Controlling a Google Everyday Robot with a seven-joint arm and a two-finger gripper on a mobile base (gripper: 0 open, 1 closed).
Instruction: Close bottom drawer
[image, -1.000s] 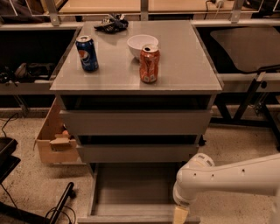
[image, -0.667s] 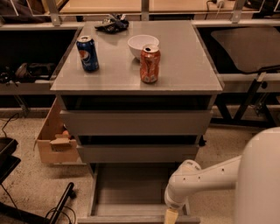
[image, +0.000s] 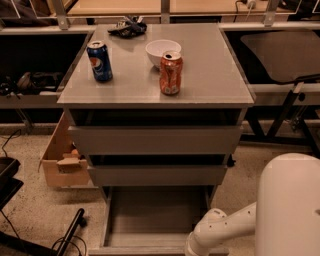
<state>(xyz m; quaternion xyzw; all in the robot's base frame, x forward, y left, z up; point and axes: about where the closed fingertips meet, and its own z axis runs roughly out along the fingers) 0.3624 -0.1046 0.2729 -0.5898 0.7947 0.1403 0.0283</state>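
The bottom drawer (image: 156, 216) of the grey cabinet (image: 155, 90) stands pulled far out, and its long grey tray shows open from above. Its front panel (image: 135, 250) lies along the picture's bottom edge. My white arm (image: 220, 230) reaches in from the lower right, and its wrist comes down at the right end of that front panel. My gripper is below the bottom edge of the picture and hidden. The middle drawer front (image: 157, 175) and the top drawer front (image: 155, 140) sit slightly out above it.
On the cabinet top stand a blue Pepsi can (image: 100, 61), an orange soda can (image: 171, 73), a white bowl (image: 161, 50) and a dark crumpled object (image: 128, 28). A cardboard box (image: 62, 162) sits on the floor at the left. Black table legs (image: 285, 117) stand at the right.
My arm has swung left and lower toward the drawer's front right corner. The gripper, seen at the bottom edge before, has dropped out of the picture. The drawer has not visibly moved.
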